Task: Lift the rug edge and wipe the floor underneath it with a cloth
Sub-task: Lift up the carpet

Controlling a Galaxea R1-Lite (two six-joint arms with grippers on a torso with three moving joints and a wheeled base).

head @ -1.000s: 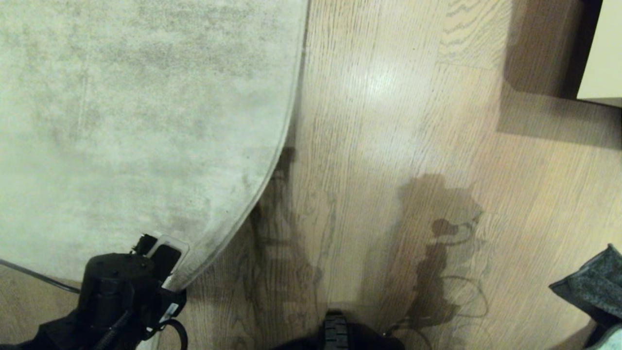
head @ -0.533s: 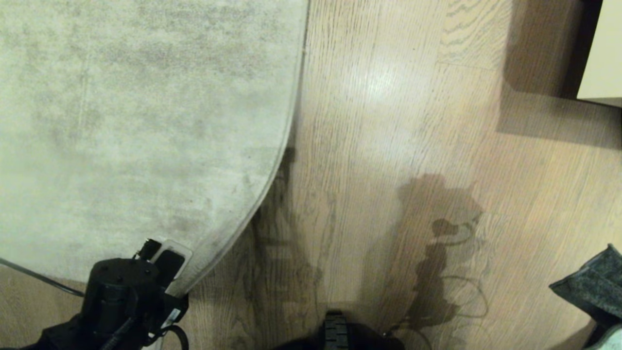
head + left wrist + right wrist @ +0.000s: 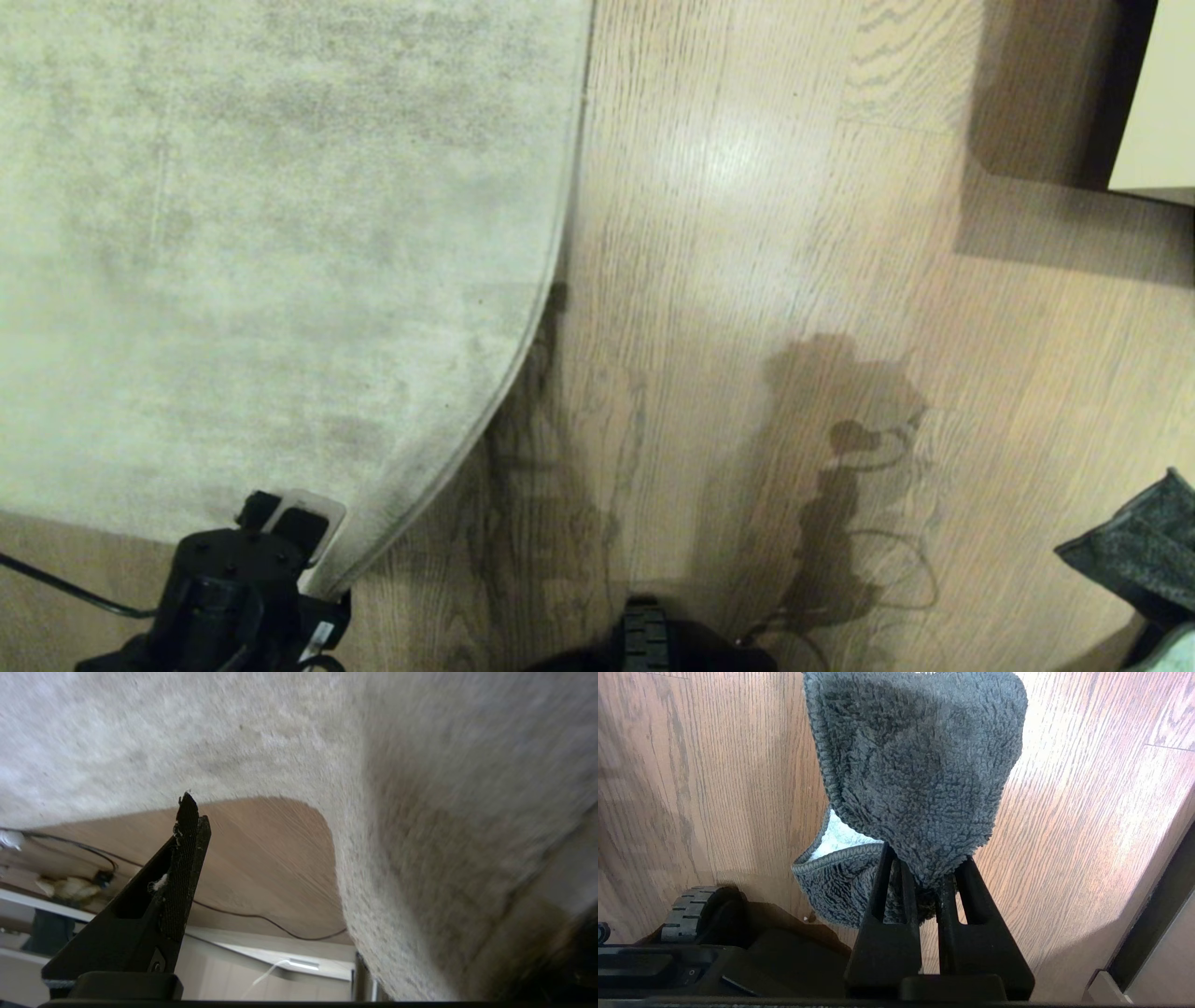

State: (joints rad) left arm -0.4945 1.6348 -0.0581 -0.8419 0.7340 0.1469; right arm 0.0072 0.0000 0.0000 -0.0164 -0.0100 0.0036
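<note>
While the rug edge (image 3: 523, 373) curves raised over the floor (image 3: 747, 280), the left gripper (image 3: 289, 523) sits at its corner, fingers spread wide, holding nothing; the right gripper (image 3: 924, 882) pinches the cloth (image 3: 920, 770) near a pale cabinet (image 3: 1158, 93).

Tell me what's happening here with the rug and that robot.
The robot's left hand is open at the rug edge, whose near corner looks raised off the wooden floor. Its right hand is shut on a grey cloth, held off to the right. No wiping under the rug yet.
</note>
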